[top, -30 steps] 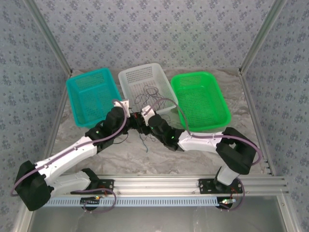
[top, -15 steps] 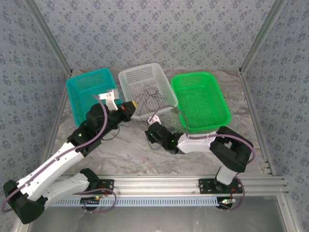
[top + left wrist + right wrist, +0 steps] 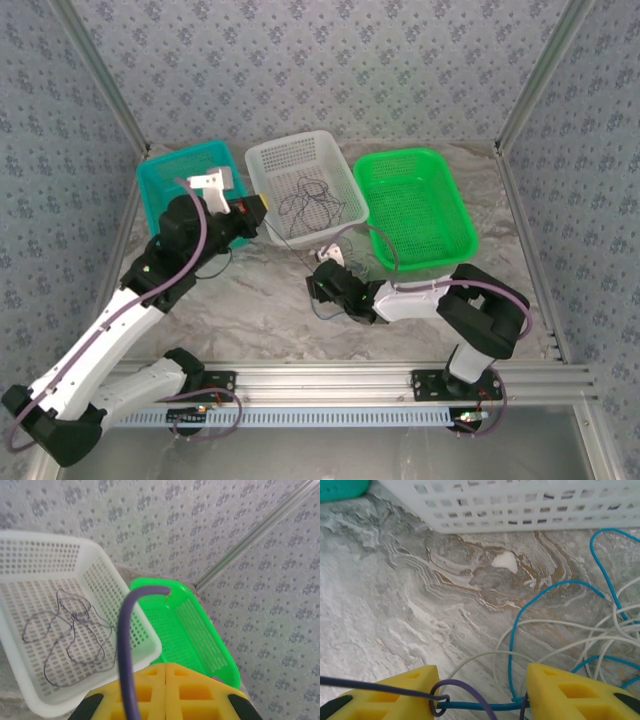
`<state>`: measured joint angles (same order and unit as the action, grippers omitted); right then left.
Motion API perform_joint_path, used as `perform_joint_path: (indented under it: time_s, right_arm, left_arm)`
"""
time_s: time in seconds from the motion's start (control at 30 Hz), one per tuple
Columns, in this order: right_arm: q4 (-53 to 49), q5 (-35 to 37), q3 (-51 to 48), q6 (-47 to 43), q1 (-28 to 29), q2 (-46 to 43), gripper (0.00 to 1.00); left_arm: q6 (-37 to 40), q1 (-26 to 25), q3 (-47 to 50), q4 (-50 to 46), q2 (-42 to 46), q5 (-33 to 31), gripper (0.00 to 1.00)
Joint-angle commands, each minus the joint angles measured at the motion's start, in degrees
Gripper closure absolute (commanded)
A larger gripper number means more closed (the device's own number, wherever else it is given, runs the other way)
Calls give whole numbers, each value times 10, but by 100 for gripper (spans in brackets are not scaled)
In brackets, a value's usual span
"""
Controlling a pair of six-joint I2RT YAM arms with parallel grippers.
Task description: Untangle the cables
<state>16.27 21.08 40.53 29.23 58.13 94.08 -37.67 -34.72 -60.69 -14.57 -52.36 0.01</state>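
Blue thin wire runs straight across the gap of the right claw, from one yellow finger to the other. Its length therefore lies along the line on which the jaws close rather than across it, and the next move hangs on that. The jaws stand apart, gripping nothing, low over the grey marbled tabletop on the near side of the white perforated plastic basket. A dark purple wire loop sits against the inner face of the left-hand finger. The loose heap of pale cream wires, with more blue among them, spreads off to the right. I judge that closing here would buckle the blue strand instead of pinching it, so a turn of the wrist or a shift toward the heap looks needed. The left claw is closed and raised, well apart to the far left. A purple strand lies over one of its fingers; whether it is pinched I cannot tell. Inside the basket rests a separate dark purple tangle. The right arm is much the nearer to the tabletop wires.
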Motion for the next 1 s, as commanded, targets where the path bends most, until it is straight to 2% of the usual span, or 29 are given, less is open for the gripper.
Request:
perform_joint_path:
  time_s: [0.0, 0.17, 0.6, 0.7, 0.83, 0.97]
  right_arm:
    - [-50, 5, -27, 25, -10, 11, 35]
    - [-37, -1, -30, 27, -22, 12, 33]
    - [-29, -46, -58, 54, -58, 28, 33]
    - [-4, -68, -64, 47, -58, 13, 24]
    - [-1, -92, -52, 30, -58, -12, 19]
    - [-29, -101, -34, 23, -59, -30, 14]
  left_arm:
    - [49, 21, -95, 52, 8, 8, 100]
    - [64, 23, -142, 27, -19, 24, 100]
    - [96, 29, -178, 11, -22, 4, 100]
    - [85, 31, -162, 17, -26, 10, 100]
    - [33, 30, -100, 60, -36, 45, 100]
    - [4, 30, -37, 102, -39, 46, 100]
